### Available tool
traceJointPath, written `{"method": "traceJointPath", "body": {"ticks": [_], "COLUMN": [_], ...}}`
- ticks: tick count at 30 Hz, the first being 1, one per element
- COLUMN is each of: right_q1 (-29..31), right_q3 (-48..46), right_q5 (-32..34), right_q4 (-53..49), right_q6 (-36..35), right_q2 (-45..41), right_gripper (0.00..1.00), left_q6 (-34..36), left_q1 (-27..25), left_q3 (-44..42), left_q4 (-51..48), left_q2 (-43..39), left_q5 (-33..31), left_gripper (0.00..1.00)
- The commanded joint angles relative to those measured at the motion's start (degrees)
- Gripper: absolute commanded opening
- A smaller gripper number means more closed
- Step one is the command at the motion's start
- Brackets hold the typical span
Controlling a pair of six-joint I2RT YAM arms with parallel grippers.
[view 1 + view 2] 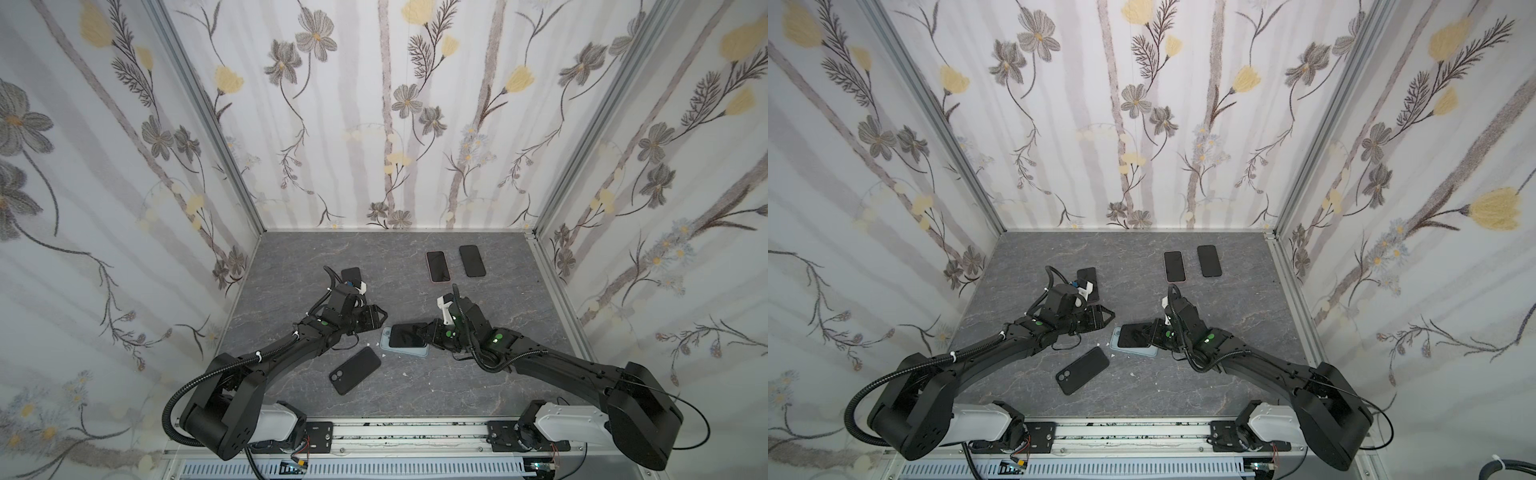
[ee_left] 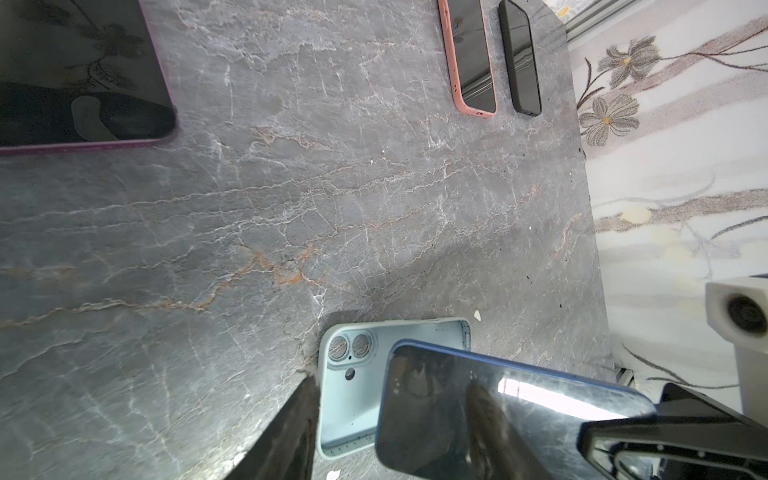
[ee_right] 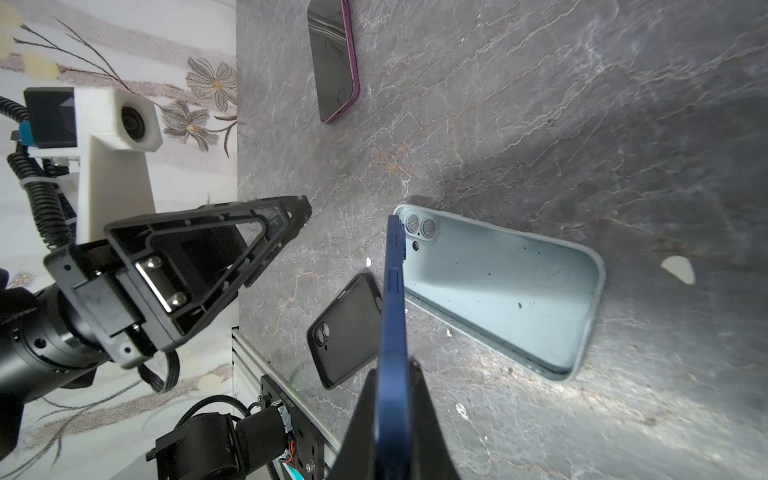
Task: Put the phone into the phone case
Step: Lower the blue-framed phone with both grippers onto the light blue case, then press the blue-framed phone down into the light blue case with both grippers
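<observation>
Near the table's middle, in both top views, the right gripper is clamped on one short end of the phone. The phone is held screen-up over the phone case and covers most of it. Only the right wrist view shows the phone edge-on: a thin dark-blue rim with side buttons, tilted up off the case. Whether its far corner touches the case cannot be told. That view also shows the case's inside, matte pale blue with dark specks, rounded corners and two round lens holes. The left wrist view shows the glossy black screen with glare on it. The left gripper hovers beside the case's lens end, jaws partly spread and empty. A black case lies open side up on the veined grey stone table.
</observation>
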Motion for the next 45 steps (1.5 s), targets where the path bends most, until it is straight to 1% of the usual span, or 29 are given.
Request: {"method": "traceJointPath", "body": {"ticks": [1, 8, 15, 24, 28, 32, 37, 45], "right_q1": [0.01, -0.17, -1.11, -2.47, -2.96, -3.68, -5.14, -7.02], "right_q3": [1.46, 0.92, -1.29, -3.05, -3.48, -4.83, -6.12, -10.00], "right_q5": [-4.36, -4.85, -4.85, -5.44, -6.45, -7.85, -10.40, -12.82], "right_q4": [6.44, 8.26, 10.48, 11.43, 12.24, 14.19, 14.71, 20.11], "right_q6": [1.54, 2.25, 4.05, 4.64, 4.76, 5.24, 4.67, 4.45], "right_q2": [3.15, 5.59, 4.56, 4.36, 5.36, 6.76, 9.04, 13.63], "right_gripper": [0.00, 0.00, 0.00, 0.00, 0.00, 0.00, 0.00, 0.00], "left_q6": [-1.94, -3.95, -4.40, -4.13, -4.20, -4.22, -5.12, -5.80], "left_q1": [0.07, 0.06, 0.09, 0.08, 0.07, 0.08, -0.01, -1.31], "left_q3": [-0.75, -2.81, -3.85, -4.35, -4.64, -4.91, -5.13, -5.37], "left_q4": [4.20, 6.87, 8.04, 8.92, 9.79, 10.80, 12.02, 12.73], "left_q2": [1.28, 3.85, 4.76, 7.04, 8.19, 10.72, 13.37, 14.91], "left_q5": [1.80, 4.15, 3.78, 4.18, 4.51, 5.61, 8.11, 8.84], "left_gripper": [0.56, 0.51, 0.49, 0.48, 0.45, 0.40, 0.39, 0.38]}}
